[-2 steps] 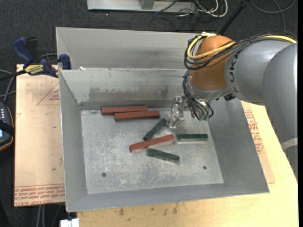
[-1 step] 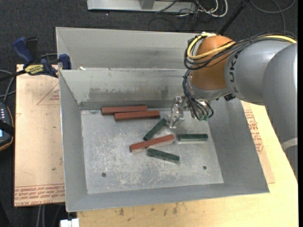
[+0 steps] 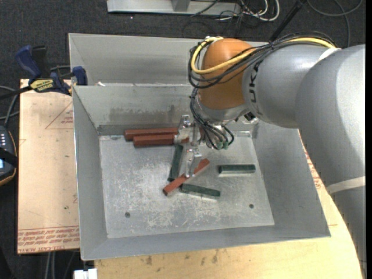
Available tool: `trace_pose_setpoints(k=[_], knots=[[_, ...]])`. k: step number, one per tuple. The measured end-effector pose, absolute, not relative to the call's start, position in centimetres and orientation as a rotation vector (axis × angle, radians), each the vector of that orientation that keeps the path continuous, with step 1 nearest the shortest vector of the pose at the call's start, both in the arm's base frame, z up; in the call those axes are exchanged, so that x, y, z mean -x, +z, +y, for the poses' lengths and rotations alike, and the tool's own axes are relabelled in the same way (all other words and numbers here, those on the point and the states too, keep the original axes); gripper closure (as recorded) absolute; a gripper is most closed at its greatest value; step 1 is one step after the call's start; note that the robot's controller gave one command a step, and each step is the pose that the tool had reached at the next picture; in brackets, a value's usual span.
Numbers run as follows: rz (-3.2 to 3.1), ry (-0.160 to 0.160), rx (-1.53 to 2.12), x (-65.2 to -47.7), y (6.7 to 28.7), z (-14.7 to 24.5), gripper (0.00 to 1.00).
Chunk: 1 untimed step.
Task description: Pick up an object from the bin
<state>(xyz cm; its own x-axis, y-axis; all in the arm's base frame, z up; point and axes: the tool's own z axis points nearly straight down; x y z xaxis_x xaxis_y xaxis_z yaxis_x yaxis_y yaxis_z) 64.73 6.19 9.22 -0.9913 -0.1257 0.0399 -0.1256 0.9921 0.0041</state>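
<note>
Because the gripper (image 3: 189, 158) hangs directly over the slanted red-brown stick (image 3: 173, 186), seemingly its target, I cannot tell whether it's clenched.

The camera sits above the bin (image 3: 87, 156) and looks down into it, tipped a little towards the far wall (image 3: 133, 60). That wall shows its whole inner face along the top, while the near wall (image 3: 203, 243) appears as a narrow sloping band along the bottom. The bin is close and takes up most of the width. The arm (image 3: 302, 86) comes in from the right, nearer the lens than the bin, and covers the bin's far right corner and part of its right wall. Beyond the far rim lies a strip of dark floor (image 3: 58, 10) with cables (image 3: 232, 7).
</note>
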Motion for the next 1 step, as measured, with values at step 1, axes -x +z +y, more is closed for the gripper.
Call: trace_pose_setpoints(k=[1], knots=[[-3.095,-0.003,-0.194,-64.69,9.11,6.18,0.0]])
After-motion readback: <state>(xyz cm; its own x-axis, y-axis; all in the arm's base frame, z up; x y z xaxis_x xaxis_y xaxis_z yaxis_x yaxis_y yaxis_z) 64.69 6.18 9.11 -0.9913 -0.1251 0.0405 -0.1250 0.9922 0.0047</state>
